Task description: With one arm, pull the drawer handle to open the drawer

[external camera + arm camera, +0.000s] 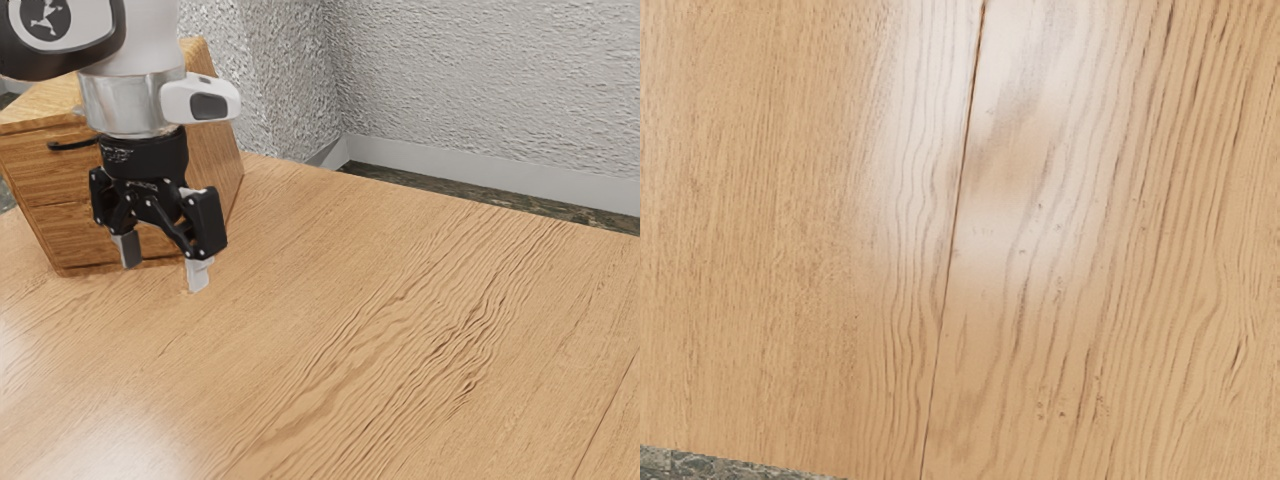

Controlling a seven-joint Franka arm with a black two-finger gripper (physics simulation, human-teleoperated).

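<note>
Tool (pixel 164 268) spread, empty, over table (pixel 400 330) beside drawer cabinet (pixel 40 175); handle (pixel 66 145) partly behind arm (pixel 130 100).

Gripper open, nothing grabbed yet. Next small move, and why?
Probably lift and ease toward the black drawer handle on the wooden cabinet. The gripper hangs open with nothing between its fingers, tips low near the table and below the handle in the exterior view; the wrist view faces the table's wood.
</note>
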